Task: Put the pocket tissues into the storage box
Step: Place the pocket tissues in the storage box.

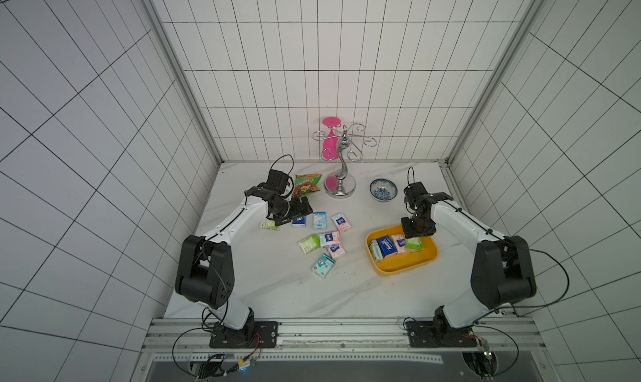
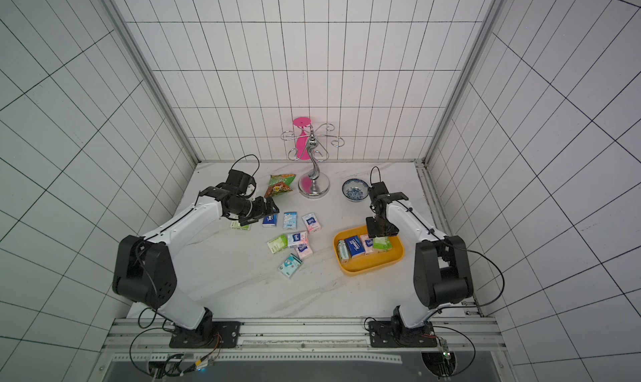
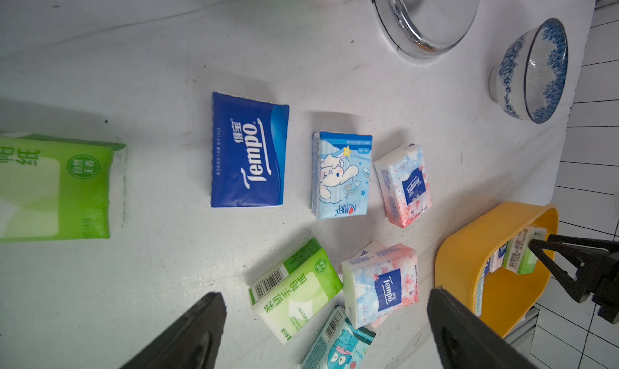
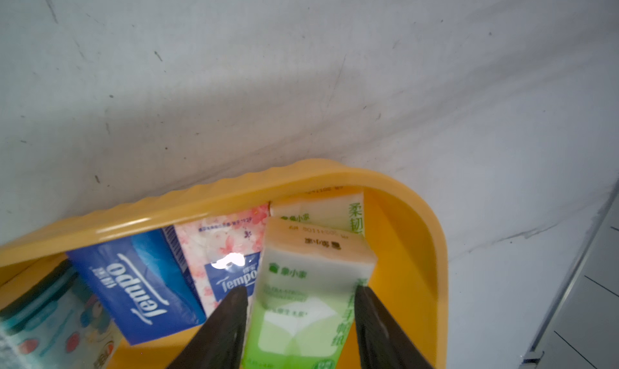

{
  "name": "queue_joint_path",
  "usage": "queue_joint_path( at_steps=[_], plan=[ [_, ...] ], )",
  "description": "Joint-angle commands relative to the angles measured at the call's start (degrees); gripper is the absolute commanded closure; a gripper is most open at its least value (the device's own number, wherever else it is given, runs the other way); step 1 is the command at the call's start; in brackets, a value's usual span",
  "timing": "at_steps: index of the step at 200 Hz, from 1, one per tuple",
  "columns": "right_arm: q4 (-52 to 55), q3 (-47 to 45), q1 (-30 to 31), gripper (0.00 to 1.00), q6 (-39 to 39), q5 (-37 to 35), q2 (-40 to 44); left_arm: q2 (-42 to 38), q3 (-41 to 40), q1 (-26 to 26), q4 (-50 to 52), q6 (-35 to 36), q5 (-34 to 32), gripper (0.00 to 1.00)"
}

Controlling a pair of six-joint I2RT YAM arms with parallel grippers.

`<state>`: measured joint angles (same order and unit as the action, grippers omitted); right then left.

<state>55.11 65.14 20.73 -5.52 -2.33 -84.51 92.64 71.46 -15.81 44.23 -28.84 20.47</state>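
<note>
The yellow-orange storage box (image 1: pixel 402 269) (image 4: pixel 234 186) sits at the right of the table. Inside it lie a teal, a dark blue (image 4: pixel 134 283) and a pink packet, plus a green one against the far wall. My right gripper (image 4: pixel 301 290) (image 1: pixel 418 236) hovers over the box, its jaws parted around a blurred green-white packet (image 4: pixel 301 303) that looks loose between them. Several pocket tissues lie mid-table: dark blue (image 3: pixel 249 149), light blue (image 3: pixel 340 174), pink (image 3: pixel 403 185), green (image 3: pixel 294 288) and teal (image 1: pixel 323 266). My left gripper (image 3: pixel 328 297) (image 1: pixel 305 207) hangs wide open above them, holding nothing.
A green-orange snack bag (image 1: pixel 305 185), a chrome cup stand (image 1: pixel 340 186) with a pink goblet (image 1: pixel 329 137), and a blue-white bowl (image 1: pixel 383 189) stand along the back. Another green packet (image 3: pixel 57 186) lies under my left arm. Tiled walls enclose three sides.
</note>
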Motion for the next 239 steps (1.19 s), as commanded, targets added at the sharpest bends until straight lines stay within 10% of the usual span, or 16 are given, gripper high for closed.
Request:
queue_joint_path(
  at_steps=[1, 104, 239],
  plan=[
    [0.3, 1.0, -1.4, 0.50, 0.9, -2.2, -2.9, -0.2, 0.7, -0.3, 0.2, 1.3, -1.0, 0.03],
    [-5.7, 1.4, -3.9, 0.46, 1.4, -7.5, -9.0, -0.7, 0.6, -0.3, 0.7, 1.9, -1.0, 0.03],
    [-6.7, -11.5, 0.0, 0.45, -22.3, 14.2, 6.1, -0.6, -0.4, -0.2, -0.2, 1.5, -1.1, 0.03]
  ],
)
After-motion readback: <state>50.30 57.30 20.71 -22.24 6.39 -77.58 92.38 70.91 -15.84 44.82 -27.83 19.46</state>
